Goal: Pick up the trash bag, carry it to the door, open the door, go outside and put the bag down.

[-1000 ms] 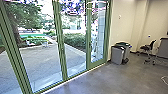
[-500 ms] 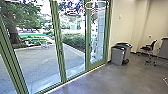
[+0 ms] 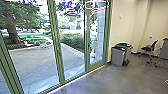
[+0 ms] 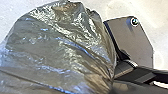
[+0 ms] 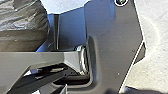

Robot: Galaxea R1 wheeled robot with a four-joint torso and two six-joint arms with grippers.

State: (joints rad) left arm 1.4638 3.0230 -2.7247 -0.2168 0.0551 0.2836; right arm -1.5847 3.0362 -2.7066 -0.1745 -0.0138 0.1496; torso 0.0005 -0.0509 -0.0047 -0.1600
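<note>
Yr shiny grey plastic trash bag [image 4: 62, 50] is beside the dark base plate [image 4: 132, 37], prob. nearer yr L arm; can't tell if claws are clamped.

Trash bag [image 4: 60, 47] bulging — door [image 3: 96, 65] seemingly closed.

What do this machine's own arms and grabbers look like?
I cannot make out the grippers' shape. Of the robot's own hardware, the wrist views show a jointed bar in black and grey, with bevelled edges and a silvery ring, beside a wide dark plate with a round fitting.
</note>
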